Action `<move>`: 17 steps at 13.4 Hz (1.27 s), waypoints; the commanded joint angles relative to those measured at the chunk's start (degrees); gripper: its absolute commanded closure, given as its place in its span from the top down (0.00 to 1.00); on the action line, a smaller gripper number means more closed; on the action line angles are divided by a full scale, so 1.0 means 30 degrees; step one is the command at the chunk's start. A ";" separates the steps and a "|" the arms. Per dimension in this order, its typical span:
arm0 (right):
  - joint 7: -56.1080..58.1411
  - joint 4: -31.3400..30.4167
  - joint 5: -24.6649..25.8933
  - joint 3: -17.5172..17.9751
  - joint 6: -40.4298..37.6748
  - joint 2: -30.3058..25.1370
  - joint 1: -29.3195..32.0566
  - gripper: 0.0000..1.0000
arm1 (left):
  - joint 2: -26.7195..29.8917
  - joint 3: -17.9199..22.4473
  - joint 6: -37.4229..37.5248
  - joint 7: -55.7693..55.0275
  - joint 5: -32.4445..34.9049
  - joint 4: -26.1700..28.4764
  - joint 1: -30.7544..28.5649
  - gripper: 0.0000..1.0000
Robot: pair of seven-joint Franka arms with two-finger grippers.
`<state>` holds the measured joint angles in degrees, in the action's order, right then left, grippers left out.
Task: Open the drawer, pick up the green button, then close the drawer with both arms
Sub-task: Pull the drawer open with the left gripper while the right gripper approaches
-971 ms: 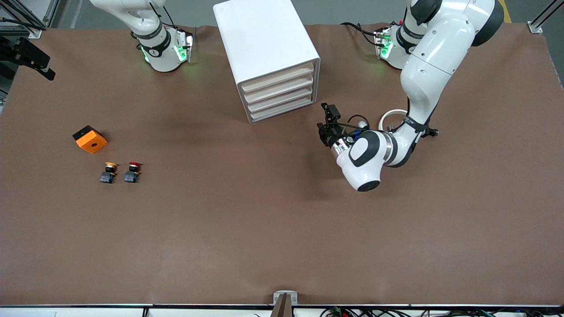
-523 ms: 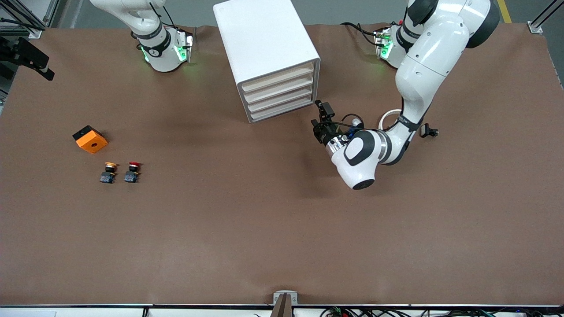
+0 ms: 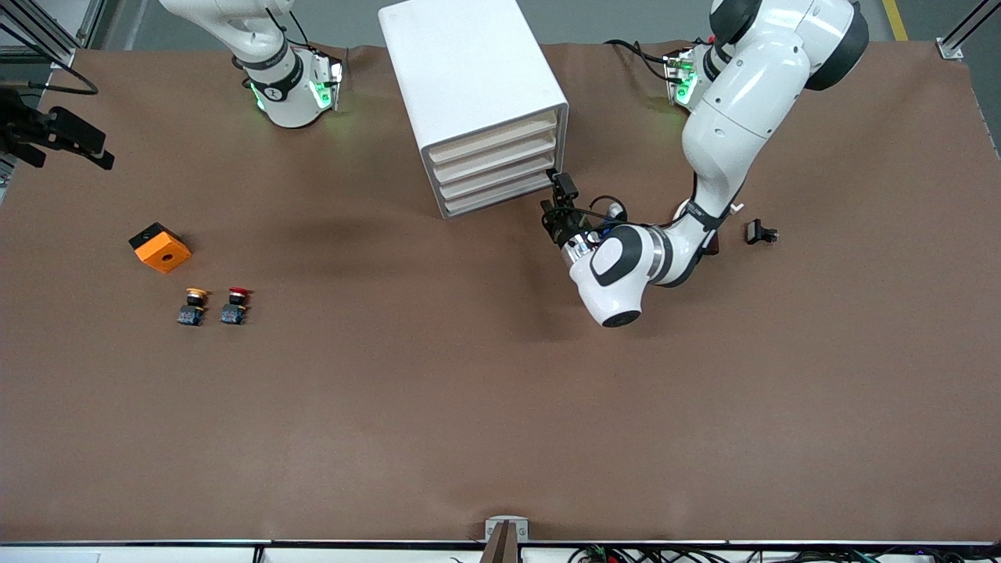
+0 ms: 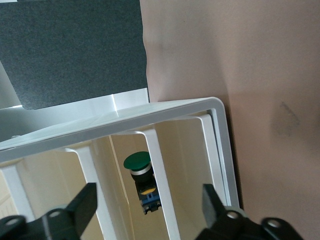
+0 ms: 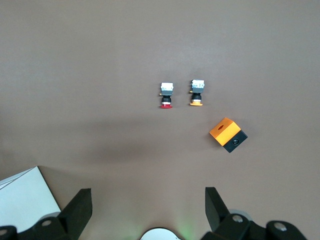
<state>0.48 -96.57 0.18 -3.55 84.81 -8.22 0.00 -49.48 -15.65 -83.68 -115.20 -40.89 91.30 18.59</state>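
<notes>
The white cabinet [image 3: 469, 70] stands at the table's back middle. Its four cream drawer fronts [image 3: 494, 168] sit flush. My left gripper [image 3: 557, 200] is open and empty. It is low, just in front of the lower drawers at their end toward the left arm. In the left wrist view the open gripper [image 4: 148, 192] faces the cabinet frame [image 4: 150, 111]. The green-capped button [image 4: 137, 162] lies inside between white rails. My right gripper [image 5: 147, 192] is open and empty. It waits high over the right arm's end of the table [image 3: 78, 145].
An orange and black box [image 3: 160, 248] lies toward the right arm's end. A yellow-capped button [image 3: 192, 305] and a red-capped button [image 3: 235, 304] lie nearer the front camera than the box. A small black part [image 3: 760, 232] lies by the left arm.
My left gripper has moved toward the cabinet and now sits just in front of the lower drawer fronts. My right hand has shifted slightly. The drawers have not moved.
</notes>
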 commanded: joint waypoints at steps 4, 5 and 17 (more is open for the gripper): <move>0.0161 0.1018 0.0351 -0.0018 -0.0114 0.1391 0.0174 1.00 | -0.0441 -0.0057 0.0355 -0.0624 -0.0316 -0.0288 0.1009 0.64; 0.0133 0.1049 0.0613 -0.0018 -0.0085 0.1625 0.0175 1.00 | -0.0500 -0.0057 0.0354 -0.0624 -0.0316 -0.0259 0.1098 0.65; -0.0102 0.2189 0.0850 -0.0018 -0.0085 0.3355 0.0204 1.00 | -0.0705 0.0030 0.1057 -0.0683 0.0065 0.0064 0.1626 0.04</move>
<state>0.47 -92.22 1.89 -3.78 85.27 1.16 0.37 -51.64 -15.43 -82.09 -117.19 -40.66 92.10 23.01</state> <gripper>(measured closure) 0.000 0.846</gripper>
